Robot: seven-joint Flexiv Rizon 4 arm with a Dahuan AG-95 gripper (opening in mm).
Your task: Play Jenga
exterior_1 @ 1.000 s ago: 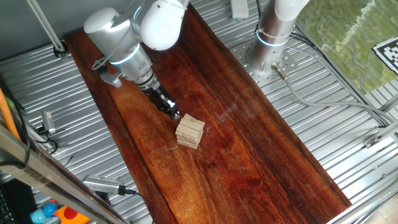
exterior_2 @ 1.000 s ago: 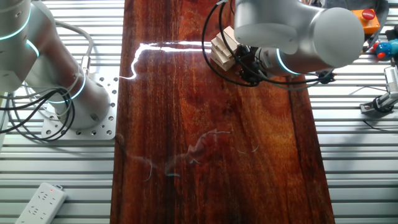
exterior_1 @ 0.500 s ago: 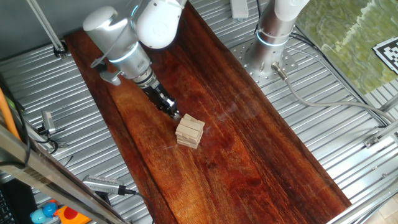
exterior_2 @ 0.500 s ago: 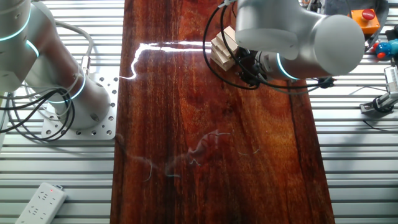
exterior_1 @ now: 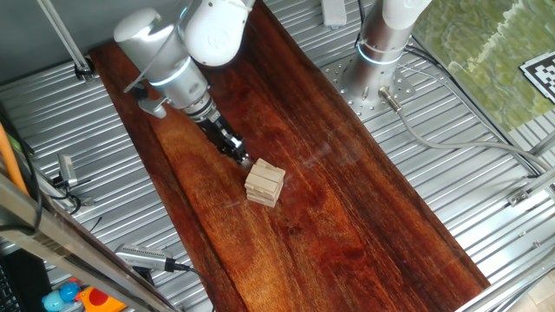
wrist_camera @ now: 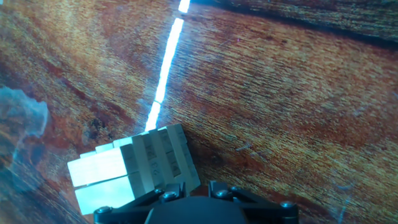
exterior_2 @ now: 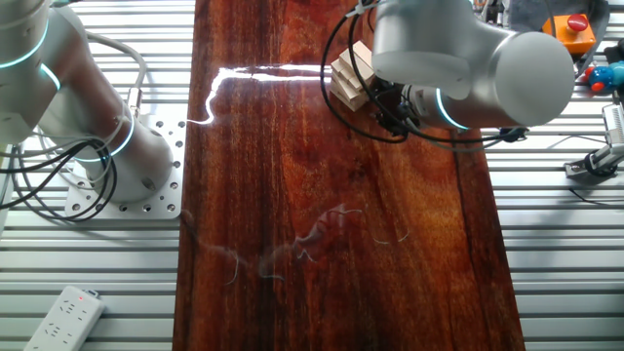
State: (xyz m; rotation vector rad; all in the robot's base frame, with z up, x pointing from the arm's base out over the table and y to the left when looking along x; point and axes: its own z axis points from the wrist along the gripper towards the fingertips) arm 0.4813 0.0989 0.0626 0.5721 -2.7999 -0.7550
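Observation:
The Jenga stack is a small pile of pale wooden blocks in crossed layers, standing on the dark wood board. It also shows in the other fixed view and at the lower left of the hand view. My gripper is low over the board, its narrow tip right at the upper left side of the stack. The fingers look pressed together with nothing between them. In the other fixed view the arm hides the tip. In the hand view only the finger bases show.
The arm's silver base stands on the ribbed metal table right of the board. Cables trail from it. A white power strip lies near a table corner. Tools and coloured items sit at the board's left edge.
The arm's upper joints have shifted slightly. The gripper tip stays at the stack's side and the stack has not visibly moved.

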